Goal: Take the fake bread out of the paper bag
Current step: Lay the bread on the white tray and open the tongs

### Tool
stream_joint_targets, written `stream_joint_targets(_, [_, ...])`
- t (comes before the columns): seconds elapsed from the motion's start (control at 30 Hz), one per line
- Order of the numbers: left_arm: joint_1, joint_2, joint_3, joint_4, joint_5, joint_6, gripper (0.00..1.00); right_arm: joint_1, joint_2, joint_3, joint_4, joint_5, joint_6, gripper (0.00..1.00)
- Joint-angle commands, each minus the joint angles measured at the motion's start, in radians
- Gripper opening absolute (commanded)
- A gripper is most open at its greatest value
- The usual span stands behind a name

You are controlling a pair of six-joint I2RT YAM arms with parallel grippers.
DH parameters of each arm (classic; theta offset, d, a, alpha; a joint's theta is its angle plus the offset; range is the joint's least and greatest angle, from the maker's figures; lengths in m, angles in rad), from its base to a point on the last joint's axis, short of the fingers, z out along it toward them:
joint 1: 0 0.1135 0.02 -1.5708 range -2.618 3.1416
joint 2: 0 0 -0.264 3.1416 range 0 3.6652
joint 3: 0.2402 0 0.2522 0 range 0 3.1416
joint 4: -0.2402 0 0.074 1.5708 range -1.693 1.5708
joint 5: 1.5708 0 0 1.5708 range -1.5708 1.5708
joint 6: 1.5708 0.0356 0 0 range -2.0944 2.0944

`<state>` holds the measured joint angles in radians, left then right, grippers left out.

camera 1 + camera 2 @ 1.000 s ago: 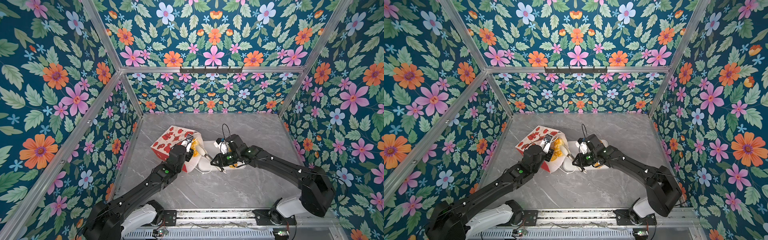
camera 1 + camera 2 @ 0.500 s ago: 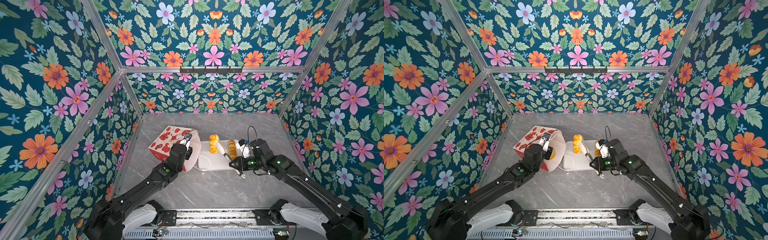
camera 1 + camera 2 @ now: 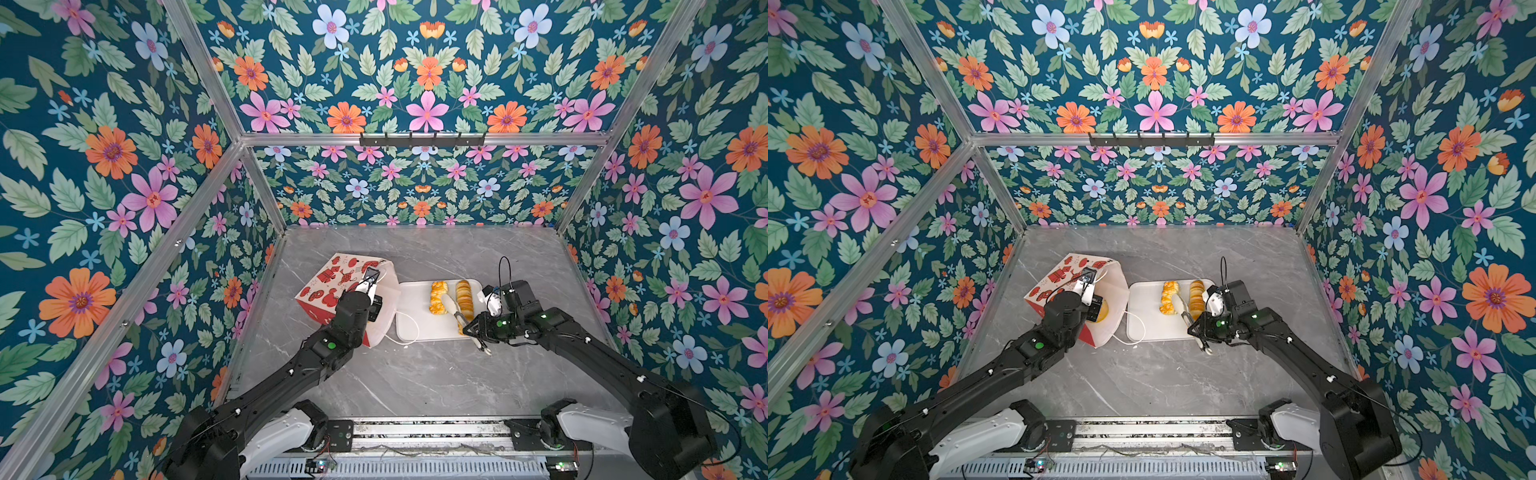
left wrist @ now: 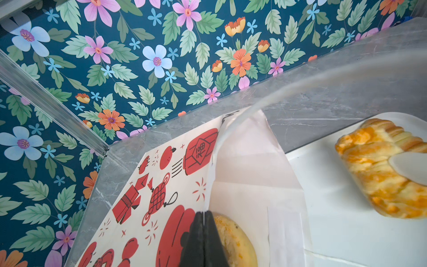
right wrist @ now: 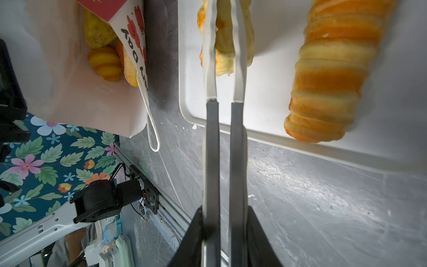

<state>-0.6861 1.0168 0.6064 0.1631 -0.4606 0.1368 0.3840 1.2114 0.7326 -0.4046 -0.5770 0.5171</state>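
Observation:
The red and cream paper bag [image 3: 328, 282] [image 3: 1059, 276] lies tipped on its side with its mouth toward the white tray. My left gripper [image 3: 371, 276] [image 4: 203, 212] is shut on the bag's upper rim. Fake bread stays inside: a round bun [image 4: 233, 240] and striped pieces [image 5: 104, 60]. My right gripper [image 3: 473, 330] [image 5: 225, 209] is shut on metal tongs [image 3: 455, 311] [image 5: 211, 138]. The tong tips pinch a braided loaf [image 3: 437, 297] [image 5: 223, 46] on the tray. A ridged loaf [image 3: 463, 299] [image 5: 330, 76] lies beside it.
The white tray [image 3: 419, 328] [image 3: 1150, 328] sits on the grey marble table right of the bag. A white cord handle [image 3: 409, 332] [image 5: 150, 129] trails from the bag over the tray's near corner. Floral walls close in three sides.
My right arm has swung from the bag's mouth rightward over the tray with the tongs. Two loaves now show on the tray. My left gripper has kept its hold on the bag.

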Motion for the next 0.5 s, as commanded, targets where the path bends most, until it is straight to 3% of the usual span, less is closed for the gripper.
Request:
stream_joint_targets(0.0, [0.002,-0.004,-0.006,0.035,0.000,-0.015,0.00,-0.034,0.025,-0.026,0.082,-0.043,0.025,0.23])
stream_joint_targets(0.13, [0.002,0.006,-0.013,0.043,0.006,-0.016,0.00,-0.116,0.024,-0.069,0.076,-0.093,0.036,0.22])
stream_joint_targets(0.47, [0.001,0.020,-0.023,0.057,0.012,-0.020,0.00,-0.222,-0.020,-0.040,-0.103,-0.090,-0.045,0.22])
